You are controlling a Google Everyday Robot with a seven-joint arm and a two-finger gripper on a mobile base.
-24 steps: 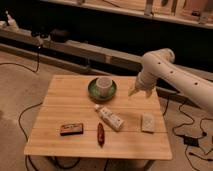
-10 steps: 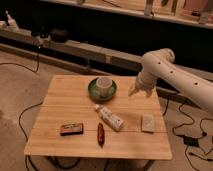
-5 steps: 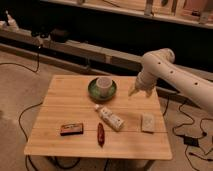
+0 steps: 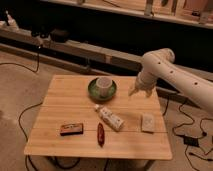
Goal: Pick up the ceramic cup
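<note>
The off-white ceramic cup [image 4: 103, 86] stands upright inside the round green dish [image 4: 93, 91] at the back middle of the wooden table [image 4: 65, 100]. My gripper [image 4: 141, 91] hangs from the white arm over the table's back right part, to the right of the cup and apart from it. It holds nothing that I can see.
A white tube with a cap [image 4: 110, 118] lies in the table's middle. A red object [image 4: 100, 134] and a small dark box [image 4: 71, 129] lie near the front edge. A pale square item [image 4: 148, 123] lies at the right. Cables run over the floor around the table.
</note>
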